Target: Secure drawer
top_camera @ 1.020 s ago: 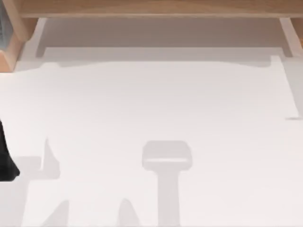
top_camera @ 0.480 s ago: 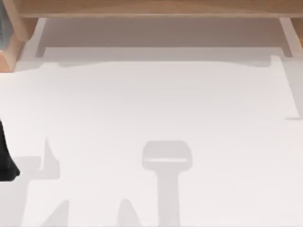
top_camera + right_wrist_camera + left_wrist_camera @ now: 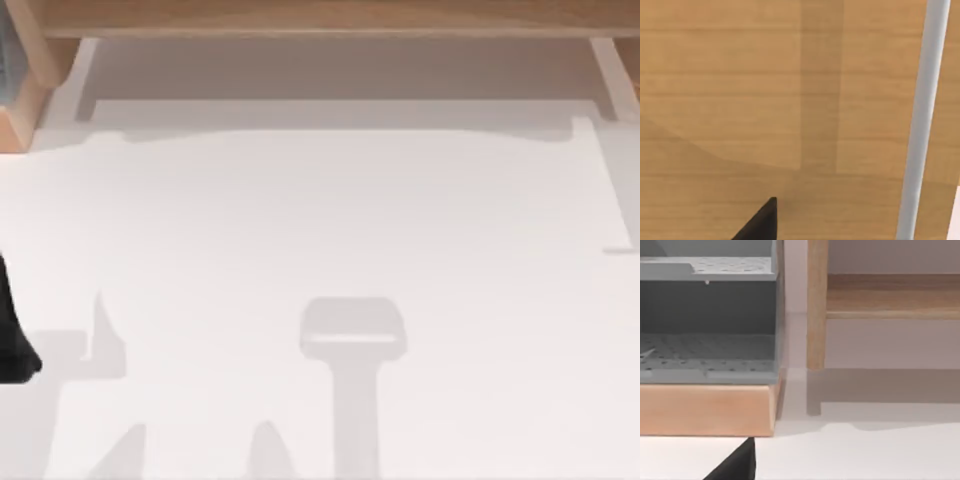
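nothing has moved; right fingers (image 3: 760, 222), state unclear, face the wooden drawer (image 3: 740, 100) front and its grey handle (image 3: 922, 120).

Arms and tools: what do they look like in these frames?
Little shows. The left arm is a plain black shape at the top view's left edge. Each wrist view shows one black, pointed finger tip: left tool's, right tool's. No cables or markings visible.

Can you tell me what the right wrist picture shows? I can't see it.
A light wooden panel is seen up close, with a pale grey bar running along one side. A black fingertip of the right gripper pokes in at the picture's edge.
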Controlling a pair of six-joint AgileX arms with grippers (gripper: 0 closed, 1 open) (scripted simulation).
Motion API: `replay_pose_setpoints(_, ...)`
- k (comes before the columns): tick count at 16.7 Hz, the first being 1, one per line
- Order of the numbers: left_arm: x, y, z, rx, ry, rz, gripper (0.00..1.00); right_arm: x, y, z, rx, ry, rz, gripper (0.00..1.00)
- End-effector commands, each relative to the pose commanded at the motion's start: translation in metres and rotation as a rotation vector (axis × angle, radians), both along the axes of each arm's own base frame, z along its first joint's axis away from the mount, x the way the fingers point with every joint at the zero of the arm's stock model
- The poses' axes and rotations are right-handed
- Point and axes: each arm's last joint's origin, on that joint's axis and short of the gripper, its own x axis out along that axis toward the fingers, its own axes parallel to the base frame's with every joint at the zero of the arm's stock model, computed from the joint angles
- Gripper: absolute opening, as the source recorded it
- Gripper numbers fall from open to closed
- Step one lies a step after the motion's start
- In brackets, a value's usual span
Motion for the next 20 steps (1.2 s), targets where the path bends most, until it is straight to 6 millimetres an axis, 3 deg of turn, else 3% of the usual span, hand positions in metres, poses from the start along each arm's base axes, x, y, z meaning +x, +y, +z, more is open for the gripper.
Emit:
replay_pose_setpoints(9,0.0000,0.0000,0.0000,0.000,0.000,0.000,1.00,0.0000,0.0000,0.0000,0.000,0.000,0.000,0.02)
replay_pose_setpoints(20,0.0000,0.0000,0.0000,0.000,0.000,0.000,1.00,0.0055,0.0007,-0.0025,0.009,0.010,0.000,0.00)
